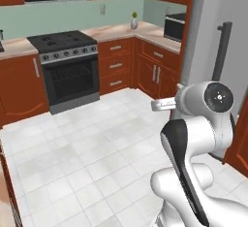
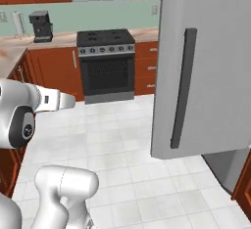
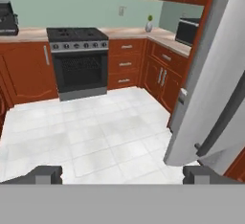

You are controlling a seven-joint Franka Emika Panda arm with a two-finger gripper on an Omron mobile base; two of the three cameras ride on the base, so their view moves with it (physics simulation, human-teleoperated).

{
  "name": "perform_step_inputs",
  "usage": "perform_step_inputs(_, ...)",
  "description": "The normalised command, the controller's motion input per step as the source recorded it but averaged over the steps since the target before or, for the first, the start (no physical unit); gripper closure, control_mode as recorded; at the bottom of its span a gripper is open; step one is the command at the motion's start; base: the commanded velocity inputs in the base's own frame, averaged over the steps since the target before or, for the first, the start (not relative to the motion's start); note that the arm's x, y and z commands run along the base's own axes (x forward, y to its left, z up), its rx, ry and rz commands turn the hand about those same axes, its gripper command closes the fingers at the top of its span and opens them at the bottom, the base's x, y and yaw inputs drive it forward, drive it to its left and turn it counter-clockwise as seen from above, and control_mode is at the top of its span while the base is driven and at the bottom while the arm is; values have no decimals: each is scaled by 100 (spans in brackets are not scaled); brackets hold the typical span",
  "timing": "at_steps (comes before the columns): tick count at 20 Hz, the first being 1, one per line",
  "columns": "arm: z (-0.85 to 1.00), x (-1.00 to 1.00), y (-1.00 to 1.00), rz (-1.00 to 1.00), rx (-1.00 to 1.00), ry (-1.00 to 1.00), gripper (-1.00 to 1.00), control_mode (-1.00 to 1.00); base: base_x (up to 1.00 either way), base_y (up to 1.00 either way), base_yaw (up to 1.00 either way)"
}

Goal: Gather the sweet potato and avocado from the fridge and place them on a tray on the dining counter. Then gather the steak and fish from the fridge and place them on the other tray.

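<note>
Fridge (image 2: 206, 66) stands at the right, silver-grey, with a long dark vertical handle (image 2: 181, 88); its door looks swung partly out over the white floor (image 2: 122, 140). Interior cannot be seen, so no food is located yet. Pincer (image 3: 122, 174) is spread wide, nothing held, aimed at the stove (image 3: 79, 60). Step judged: reach into the fridge. The arm should be turned right, clear of the door edge, before any shelf is approached.

Base views flank the arm; all face the stove (image 1: 65, 44) (fridge (image 2: 206, 66) rightward)
</note>
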Motion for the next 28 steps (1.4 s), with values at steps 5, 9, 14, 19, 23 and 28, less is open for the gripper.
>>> perform_step_inputs(5, 0, 0, 0, 0, 0, 0, -100, 100, 62, 40, -33)
perform_step_inputs(9, 0, 0, 0, 0, 0, 0, -100, 100, 42, 34, -27)
perform_step_inputs(14, 0, 0, 0, 0, 0, 0, -100, 100, 58, 49, -31)
perform_step_inputs(19, 0, 0, 0, 0, 0, 0, -100, 100, 63, 61, -34)
perform_step_inputs(23, 0, 0, 0, 0, 0, 0, -100, 100, 60, 61, -41)
perform_step_inputs(28, 0, 0, 0, 0, 0, 0, -100, 100, 55, 35, -44)
